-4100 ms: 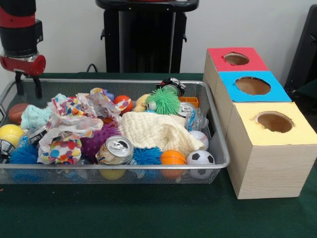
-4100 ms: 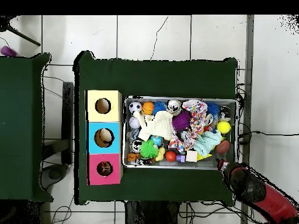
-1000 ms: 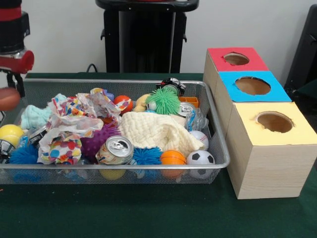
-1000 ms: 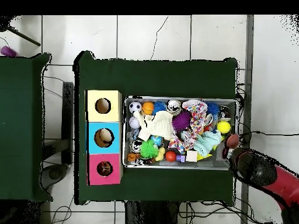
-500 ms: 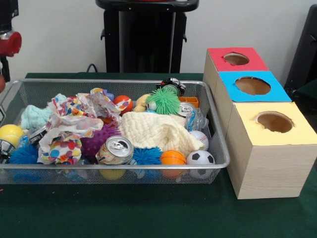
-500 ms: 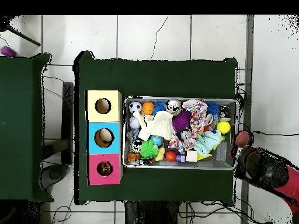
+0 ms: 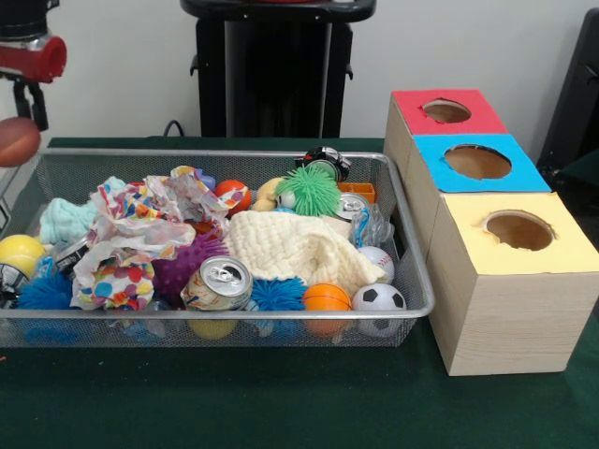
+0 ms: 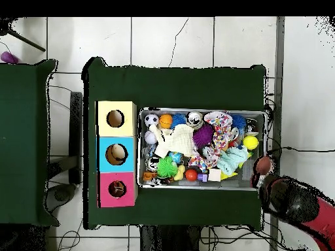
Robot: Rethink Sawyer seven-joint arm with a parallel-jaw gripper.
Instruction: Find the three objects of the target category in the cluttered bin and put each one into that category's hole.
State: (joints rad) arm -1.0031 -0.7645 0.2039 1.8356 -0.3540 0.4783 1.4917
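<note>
A: What am I seeing at the bin's end?

B: I'm holding a small reddish-brown oval ball (image 7: 16, 141) in the red and black gripper (image 7: 21, 105), jaws closed in on it from above. It's hanging clear above the end rim of the silver wire mesh bin (image 7: 234, 155), the end far from the boxes.

A: Where is it going?

B: I'm judging it's heading for one of the three wooden boxes with holes: red-topped box (image 7: 447, 111), blue-topped box (image 7: 478, 162), yellow-topped box (image 7: 518, 230). All three are sitting just beside the bin's other end, so I'm facing a carry over the whole clutter.

A: Risks?

B: The grip is looking partial, with the ball sitting low in the jaws, so it may be slipping out mid-carry and dropping back among the crumpled spotted paper (image 7: 131, 238) or onto the green table (image 7: 281, 393). Travelling too low could be snagging the green spiky ball (image 7: 309, 190)
</note>
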